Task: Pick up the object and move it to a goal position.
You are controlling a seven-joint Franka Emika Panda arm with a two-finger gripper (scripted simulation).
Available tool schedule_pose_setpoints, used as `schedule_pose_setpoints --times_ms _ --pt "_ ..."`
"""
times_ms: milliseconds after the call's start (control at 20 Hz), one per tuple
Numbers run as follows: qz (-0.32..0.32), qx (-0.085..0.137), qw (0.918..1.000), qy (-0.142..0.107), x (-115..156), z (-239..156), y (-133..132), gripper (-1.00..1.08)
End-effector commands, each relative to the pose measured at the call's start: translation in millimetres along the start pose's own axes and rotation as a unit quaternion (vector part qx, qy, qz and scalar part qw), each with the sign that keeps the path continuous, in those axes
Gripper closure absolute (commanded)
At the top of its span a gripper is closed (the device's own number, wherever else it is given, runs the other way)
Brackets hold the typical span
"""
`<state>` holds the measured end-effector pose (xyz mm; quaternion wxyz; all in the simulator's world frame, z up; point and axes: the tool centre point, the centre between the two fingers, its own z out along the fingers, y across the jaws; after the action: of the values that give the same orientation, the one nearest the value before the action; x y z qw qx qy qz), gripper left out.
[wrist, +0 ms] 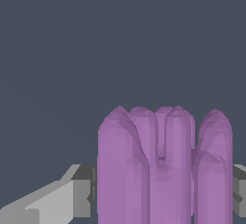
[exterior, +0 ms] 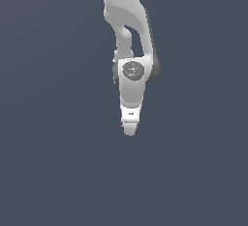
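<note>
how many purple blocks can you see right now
1. The purple block sits between the gripper fingers in the wrist view. In the exterior view the gripper hides nearly all of it, leaving only faint purple specks at its tip. No others appear, though more could be hidden.

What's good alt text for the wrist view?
A purple ridged block fills the lower frame, sitting between two grey gripper fingers that flank it on either side. Behind it is only a plain dark grey-blue surface.
</note>
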<state>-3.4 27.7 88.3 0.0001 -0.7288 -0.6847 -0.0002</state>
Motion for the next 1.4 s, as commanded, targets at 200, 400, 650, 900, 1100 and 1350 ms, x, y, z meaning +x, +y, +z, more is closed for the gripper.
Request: schedule_pose_setpoints --times_ms 200,400,650,900,1100,1350 --pt "0.0 0.0 1.0 0.001 -49.8 -55.8 15.2 1.08" --pt "0.0 0.0 1.0 0.001 -82.3 -92.4 25.5 1.08" --pt "0.0 0.0 1.0 0.001 -122.7 -137.6 39.0 1.08" --pt "0.0 0.0 1.0 0.001 -158.2 -176.6 51.6 1.08" --pt "0.0 0.0 1.0 0.001 -177.7 -197.9 59.2 1.08" --pt "0.0 0.0 1.0 0.0 -193.0 -214.5 65.7 1.08"
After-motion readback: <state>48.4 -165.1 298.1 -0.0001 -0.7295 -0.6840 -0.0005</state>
